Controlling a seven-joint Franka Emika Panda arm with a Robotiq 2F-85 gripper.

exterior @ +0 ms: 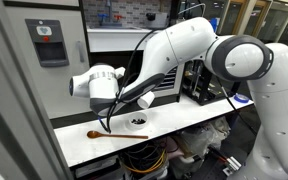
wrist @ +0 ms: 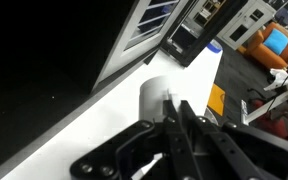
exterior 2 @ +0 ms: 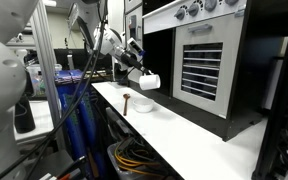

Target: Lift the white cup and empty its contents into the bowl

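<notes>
Clamped tight on the white cup's handle with the gripper (exterior 2: 142, 77), fingers nearly shut, and holding the cup clear of the worktop (exterior 2: 189, 132). Hanging in the air just over the bowl (exterior 2: 144, 104), apart from it and touching neither rim nor worktop. Seen again in an exterior view from behind the big white arm: the white cup (exterior: 144, 101) at the end of the gripper (exterior: 139, 98), above the bowl (exterior: 137, 122). Tipped away from upright in both exterior views, closer to lying on its side; too small to tell which way the mouth faces, and nothing to be seen of the inside. Within the bowl, a small dark patch (exterior: 136, 121), in keeping with the dark bits but too small to make out singly. Sitting low and wide on the white worktop (exterior: 84, 146), with a brown wooden spoon (exterior: 104, 134) lying just beside it, handle stretched along the surface; the same wooden spoon (exterior 2: 127, 100) showing near the bowl, on the side away from the black oven (exterior 2: 209, 65). From the wrist view, only the pale rounded side of the white cup (wrist: 155, 95) showing beyond the dark fingers (wrist: 180, 135) of the gripper (wrist: 172, 120), over the white worktop (wrist: 89, 120) and beside the oven's slatted front (wrist: 154, 20).
</notes>
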